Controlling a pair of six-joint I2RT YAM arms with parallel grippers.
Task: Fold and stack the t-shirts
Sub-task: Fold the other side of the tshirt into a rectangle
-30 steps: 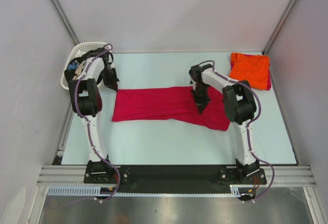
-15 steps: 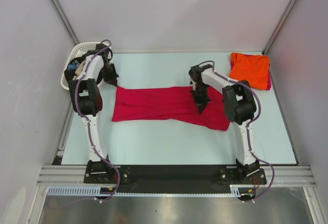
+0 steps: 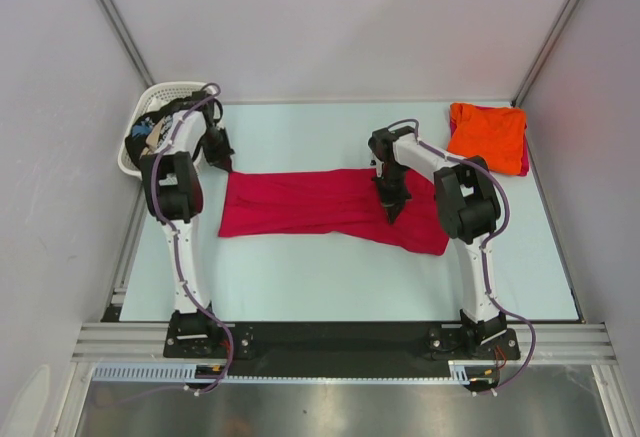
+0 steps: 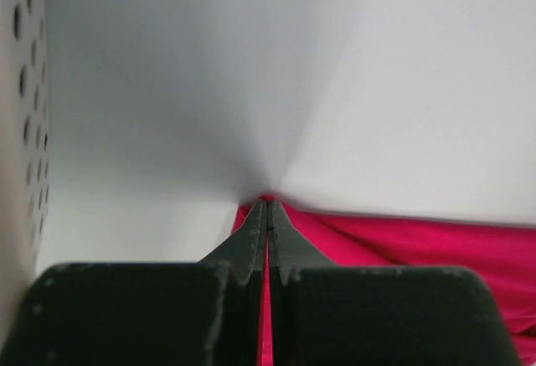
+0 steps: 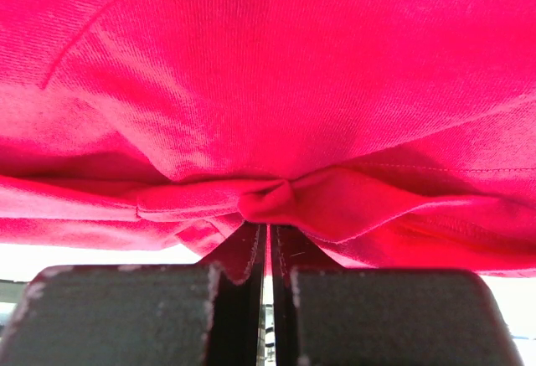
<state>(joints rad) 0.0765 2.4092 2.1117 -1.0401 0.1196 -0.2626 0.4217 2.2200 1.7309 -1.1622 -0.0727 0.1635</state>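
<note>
at the wrists, left hand (image 4: 267, 207) and right hand (image 5: 268, 230) pinch red t-shirt (image 3: 320, 205), unclear overhead.

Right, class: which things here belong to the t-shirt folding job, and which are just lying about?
Job: red t-shirt, spread out; orange t-shirt, folded; dark tee, far left.
Lying about: white basket; table.
</note>
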